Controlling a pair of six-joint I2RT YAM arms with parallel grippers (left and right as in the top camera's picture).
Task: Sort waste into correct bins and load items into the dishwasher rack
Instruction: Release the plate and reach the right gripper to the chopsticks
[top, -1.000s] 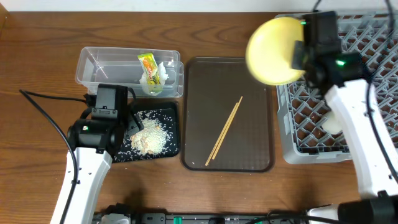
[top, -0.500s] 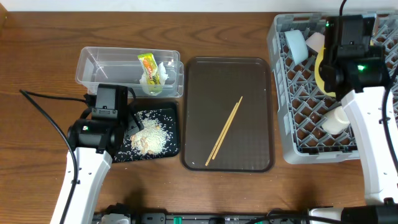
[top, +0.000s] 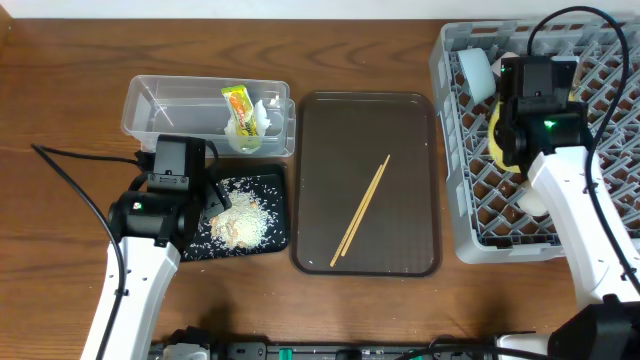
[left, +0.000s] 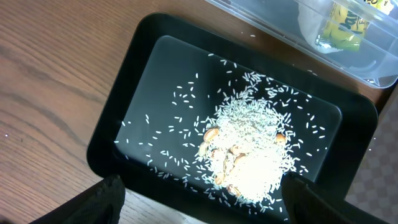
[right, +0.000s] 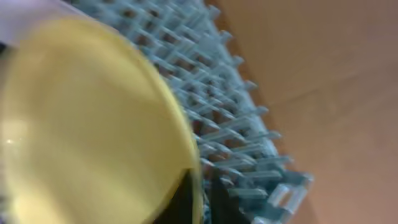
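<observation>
Yellow plate (top: 497, 137) – stands on edge inside the grey dishwasher rack (top: 452, 205), at the rack's left half, most of it hidden under the right arm in the overhead view. The right wrist view is blurred: the plate fills the left of it, with grey lattice behind.

Right end effector (top: 512, 120) – right at the plate's rim. A dark finger (right: 183, 202) shows at the plate's lower edge, possibly one on each side of the rim. I cannot tell whether it is clenched on the plate or let go.

Also in the rack: a light blue bowl (top: 474, 72) on edge near the far left corner, and a white piece (top: 533, 198) lower down, half covered by the arm.

Left of the rack, on the table (top: 400, 40): the brown tray (top: 320, 150) with the pair of chopsticks (top: 362, 210) lying diagonally on it.

Further left: the clear tub (top: 160, 110) holding the snack wrapper (top: 238, 108) and crumpled white paper (top: 264, 118) at its right end. Just in front of it sits the black tray (top: 276, 205), with the rice scraps (top: 240, 222) heaped in it and loose grains scattered around.

Left end effector (left: 205, 196) – released, fingers spread wide, nothing between them. It hovers over the black tray's near edge.
</observation>
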